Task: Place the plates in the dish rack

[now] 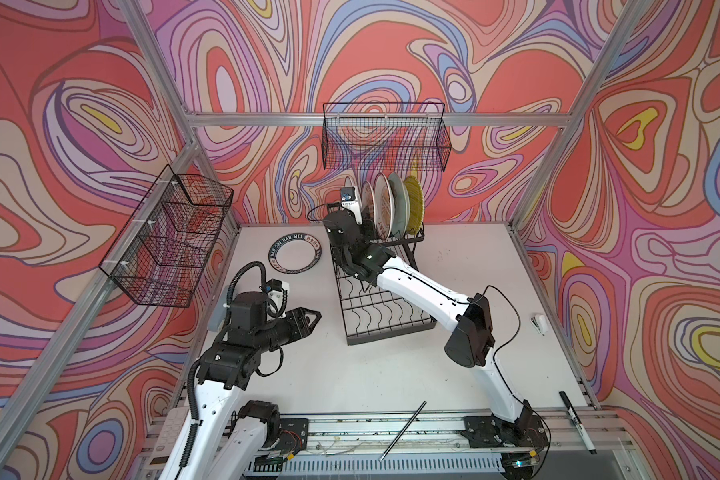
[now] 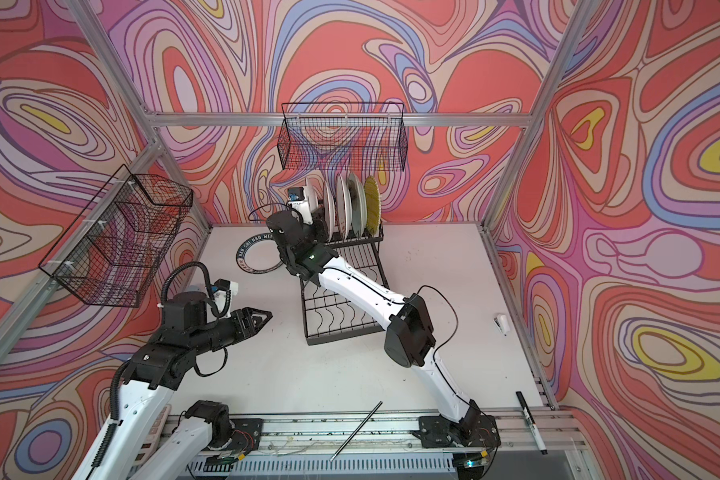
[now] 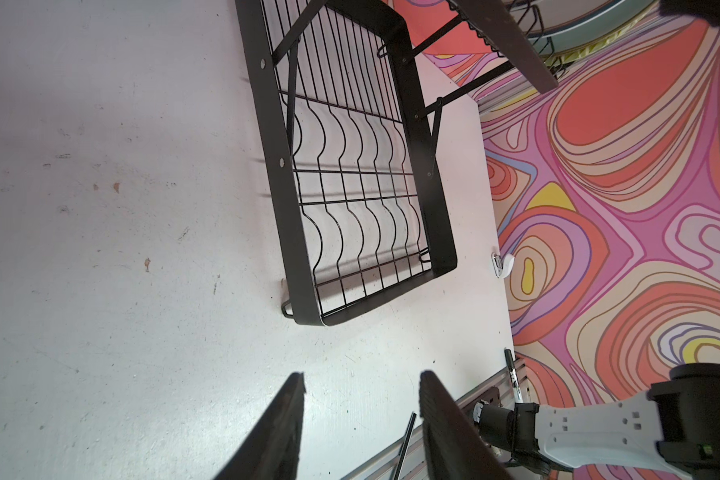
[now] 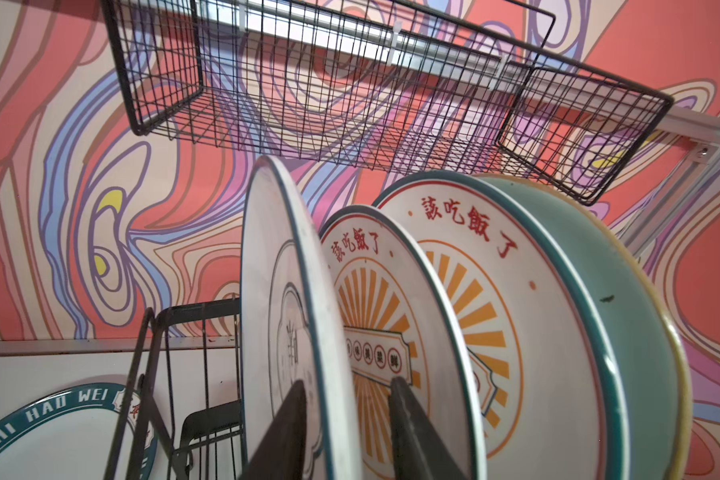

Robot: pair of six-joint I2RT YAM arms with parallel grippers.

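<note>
white tabletop [image 1: 391, 374] bears dish rack [image 1: 391, 335] holding five upright plates [image 1: 384, 208].

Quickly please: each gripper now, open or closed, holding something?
Left gripper: open, holding nothing.
Right gripper: open, jaws astride the dark-rimmed white plate in the rack, apparently not clamping it.

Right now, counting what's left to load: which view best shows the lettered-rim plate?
A top view: the lettered-rim plate lies whole, flat on the table beside the dish rack. In a top view the right arm hides part. The right wrist view catches one edge; the left wrist view, nothing.
</note>
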